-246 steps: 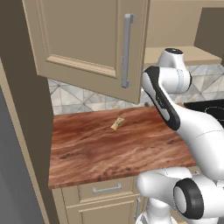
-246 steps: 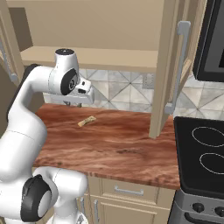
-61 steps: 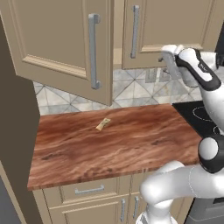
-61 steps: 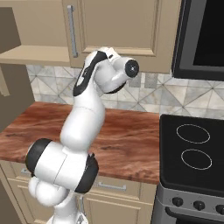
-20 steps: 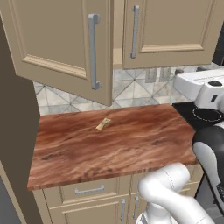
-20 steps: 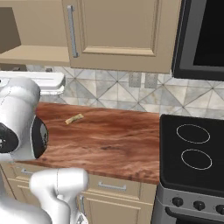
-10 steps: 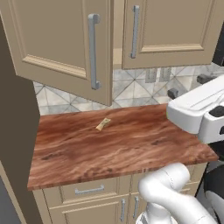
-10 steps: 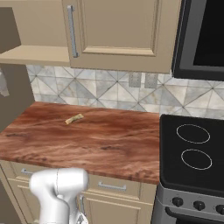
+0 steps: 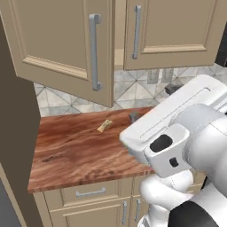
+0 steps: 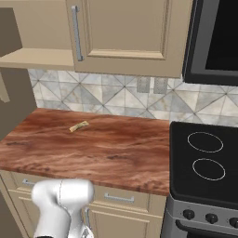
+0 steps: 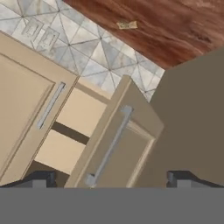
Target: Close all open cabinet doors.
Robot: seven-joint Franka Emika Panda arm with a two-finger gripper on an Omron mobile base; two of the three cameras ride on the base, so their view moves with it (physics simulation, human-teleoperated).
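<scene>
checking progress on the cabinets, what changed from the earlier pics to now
About twelve seconds ago both wall doors stood open; since then the right cabinet door has been shut. Over the last three seconds the arm swung from the right-hand side across toward the left cabinet door. The gripper is open, empty and faces that door's handle. The left door stayed ajar, and the small scrap on the counter lies where it was.

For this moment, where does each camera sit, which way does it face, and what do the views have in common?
Left base view: behind the arm, left; faces the open cabinet door, closed door and wooden counter; white arm fills lower right.
Right base view: behind, right; faces the counter, stove; white arm at bottom left.
Hand view: rolled, facing the open door; open gripper at bottom.
Shared: the small tan scrap on the counter.
</scene>
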